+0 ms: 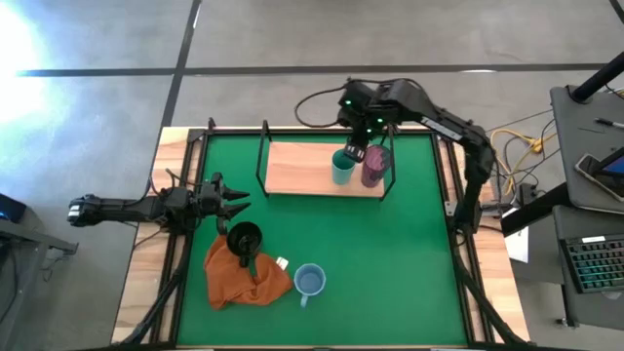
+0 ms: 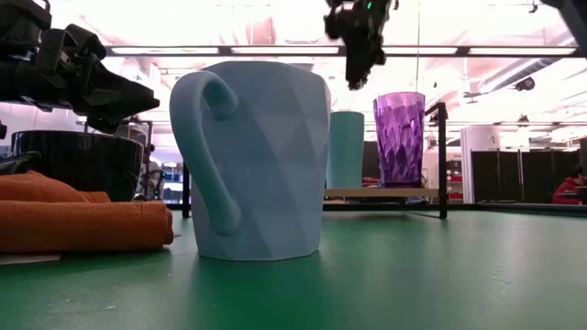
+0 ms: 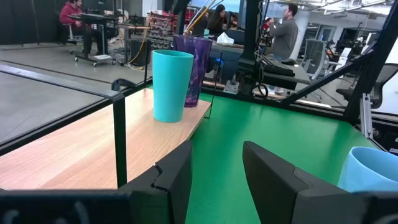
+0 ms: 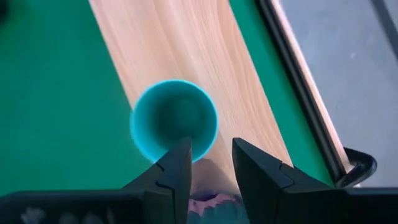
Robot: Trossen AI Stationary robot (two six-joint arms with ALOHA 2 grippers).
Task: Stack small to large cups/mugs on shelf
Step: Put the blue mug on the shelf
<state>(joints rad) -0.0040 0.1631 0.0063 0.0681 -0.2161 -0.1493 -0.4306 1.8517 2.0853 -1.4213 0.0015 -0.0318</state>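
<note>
The teal cup (image 1: 342,170) and the purple tumbler (image 1: 374,168) stand upright side by side at the right end of the wooden shelf (image 1: 297,168). My right gripper (image 1: 356,154) is open and empty above them, its fingers pointing down over the teal cup's rim (image 4: 174,118), clear of both in the low view (image 2: 356,78). The black mug (image 1: 244,237) stands at the far edge of the orange cloth (image 1: 244,275). The light blue mug (image 1: 309,281) stands on the green mat to the cloth's right. My left gripper (image 1: 242,200) is open and empty, just beyond the black mug.
The shelf's thin black frame (image 1: 261,156) rises at both ends of the board, one post next to the tumbler (image 2: 441,156). The shelf's left part is bare wood (image 3: 93,143). The green mat (image 1: 390,263) covers the table. People show in the room beyond.
</note>
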